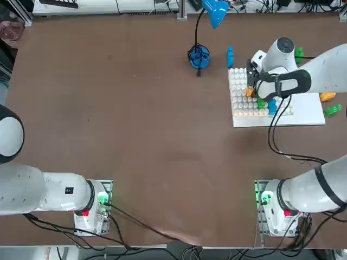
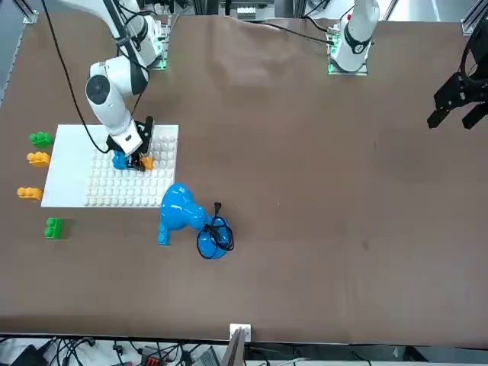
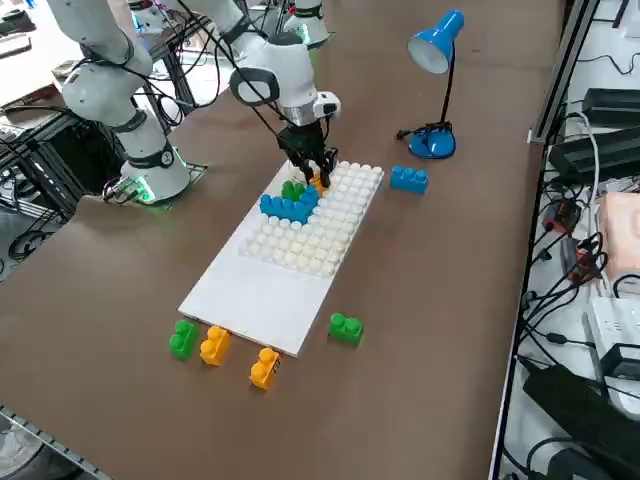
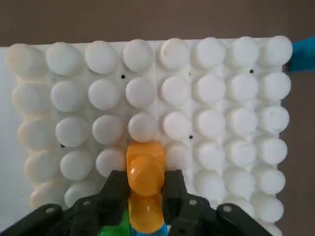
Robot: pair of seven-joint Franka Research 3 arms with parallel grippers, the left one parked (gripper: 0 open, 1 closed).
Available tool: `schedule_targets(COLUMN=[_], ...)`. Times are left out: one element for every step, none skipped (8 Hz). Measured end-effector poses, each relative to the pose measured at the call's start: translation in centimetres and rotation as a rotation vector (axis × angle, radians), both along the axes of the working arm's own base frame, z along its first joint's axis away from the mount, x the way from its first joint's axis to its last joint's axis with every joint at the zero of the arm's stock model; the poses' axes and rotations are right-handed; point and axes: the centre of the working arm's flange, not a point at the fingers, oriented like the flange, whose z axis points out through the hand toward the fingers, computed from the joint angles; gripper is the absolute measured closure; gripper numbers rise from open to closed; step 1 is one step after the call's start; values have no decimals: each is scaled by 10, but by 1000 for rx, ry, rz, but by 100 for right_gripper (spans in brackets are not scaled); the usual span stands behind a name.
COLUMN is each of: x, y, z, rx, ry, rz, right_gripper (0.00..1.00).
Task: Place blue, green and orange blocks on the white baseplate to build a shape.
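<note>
The white baseplate [image 1: 303, 111] [image 3: 270, 290] [image 4: 221, 98] lies at the table's far right. On its studded part an orange block [image 4: 145, 169] [image 3: 318, 182] [image 2: 146, 162] sits pressed onto the studs, next to a green block [image 3: 293, 189] [image 1: 261, 103] and a blue block [image 3: 288, 208] [image 2: 119, 160]. My right gripper [image 4: 145, 178] [image 1: 254, 89] [image 3: 318, 172] points down over the plate, its two fingers shut on the sides of the orange block. In the wrist view the orange block hides most of the green and blue blocks.
Loose blocks lie around the plate: a blue one [image 3: 408, 179] toward the lamp, a green one [image 3: 345, 327], another green one [image 3: 184, 338] and two orange ones [image 3: 214, 345] [image 3: 265, 367] off the smooth end. A blue desk lamp [image 3: 435, 60] stands beyond the studded end.
</note>
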Motion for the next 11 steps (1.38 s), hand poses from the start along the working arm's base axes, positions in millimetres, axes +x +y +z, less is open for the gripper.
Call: schedule_targets(x=[1, 1, 3, 6, 7, 8, 14, 25, 44, 72, 104], y=[-3, -3, -2, 4, 14, 25, 30, 28, 23, 12, 3], z=[-3, -5, -2, 7, 23, 44, 68, 91, 110, 126, 133], rx=[3, 5, 8, 12, 15, 15, 13, 25, 49, 69, 74], ry=[-5, -3, -12, -24, -35, -41, -42, -40, -46, -66, -71], rz=[-8, -21, -39, -65, -107, -168, -240, -323, -390, -435, -469], right_gripper=[52, 50, 31, 13, 0, 0, 0, 0, 0, 0, 0])
